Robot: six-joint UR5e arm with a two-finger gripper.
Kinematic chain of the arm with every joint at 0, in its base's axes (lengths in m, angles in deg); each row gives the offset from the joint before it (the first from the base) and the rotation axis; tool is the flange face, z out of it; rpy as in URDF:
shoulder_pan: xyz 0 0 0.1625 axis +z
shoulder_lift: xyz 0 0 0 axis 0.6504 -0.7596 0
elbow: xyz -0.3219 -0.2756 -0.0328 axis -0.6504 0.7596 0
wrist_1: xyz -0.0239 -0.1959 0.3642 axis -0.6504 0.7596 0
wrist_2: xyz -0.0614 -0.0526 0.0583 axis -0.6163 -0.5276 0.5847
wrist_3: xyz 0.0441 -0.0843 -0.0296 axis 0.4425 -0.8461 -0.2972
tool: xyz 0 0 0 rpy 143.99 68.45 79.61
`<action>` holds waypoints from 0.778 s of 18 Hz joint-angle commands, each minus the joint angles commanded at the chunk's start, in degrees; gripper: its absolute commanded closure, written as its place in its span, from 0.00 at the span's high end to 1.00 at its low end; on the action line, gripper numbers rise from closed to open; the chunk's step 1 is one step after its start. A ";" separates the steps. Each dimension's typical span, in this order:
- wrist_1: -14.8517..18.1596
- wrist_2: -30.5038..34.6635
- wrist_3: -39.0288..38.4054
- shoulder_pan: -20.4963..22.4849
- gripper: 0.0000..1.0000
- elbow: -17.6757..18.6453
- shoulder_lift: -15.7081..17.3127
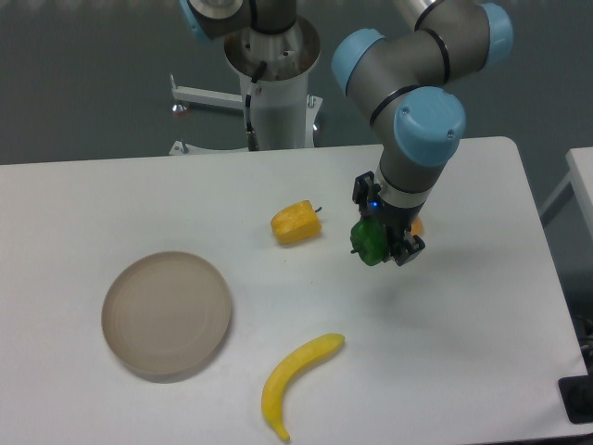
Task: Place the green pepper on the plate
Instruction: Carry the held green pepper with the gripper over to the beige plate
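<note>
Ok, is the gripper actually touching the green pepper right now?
Touching. The fixed camera shows the gripper closed around the green pepper, holding it clear of the table.

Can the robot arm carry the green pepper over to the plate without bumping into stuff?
Probably yes. The gripper holds the green pepper above the table, and the plate sits bare. The yellow pepper and banana lie off to either side.
</note>
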 joint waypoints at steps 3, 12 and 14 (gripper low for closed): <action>0.09 0.09 -0.17 -0.09 0.08 0.00 0.00; 0.35 -1.31 -3.34 -5.26 0.07 -0.88 -0.27; 0.44 -2.19 -4.82 -7.99 0.07 -0.79 -0.09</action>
